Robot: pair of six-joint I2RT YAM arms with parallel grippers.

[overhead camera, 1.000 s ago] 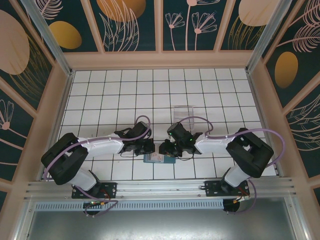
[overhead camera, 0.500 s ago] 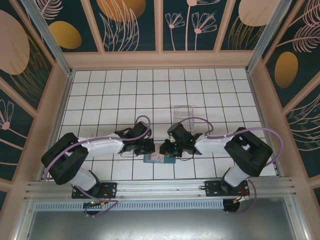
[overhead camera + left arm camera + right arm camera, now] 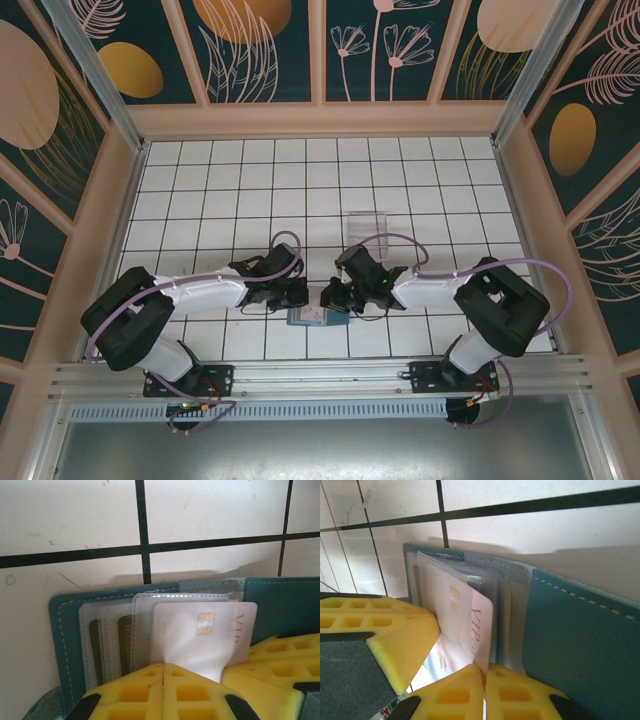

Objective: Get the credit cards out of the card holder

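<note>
The teal card holder (image 3: 318,317) lies open near the table's front edge, between both grippers. In the left wrist view its panel (image 3: 65,630) carries clear sleeves with dark credit cards (image 3: 94,650) inside. A white credit card (image 3: 200,635) with a gold chip sticks partway out of a sleeve. My left gripper (image 3: 164,666) is shut at the sleeve's near edge, apparently pinching the card holder's plastic. My right gripper (image 3: 485,667) is shut on the white card's (image 3: 465,615) near edge, beside the teal panel (image 3: 580,640). From above, the left gripper (image 3: 300,295) and right gripper (image 3: 330,297) nearly touch.
A clear plastic tray (image 3: 365,222) stands on the white tiled table (image 3: 230,190) behind the right arm. Wooden walls enclose the table on three sides. A metal rail (image 3: 320,375) runs along the near edge.
My right gripper's jaws have closed onto the white card's edge. Both arms have stayed almost where they were, and the card holder has not moved.
</note>
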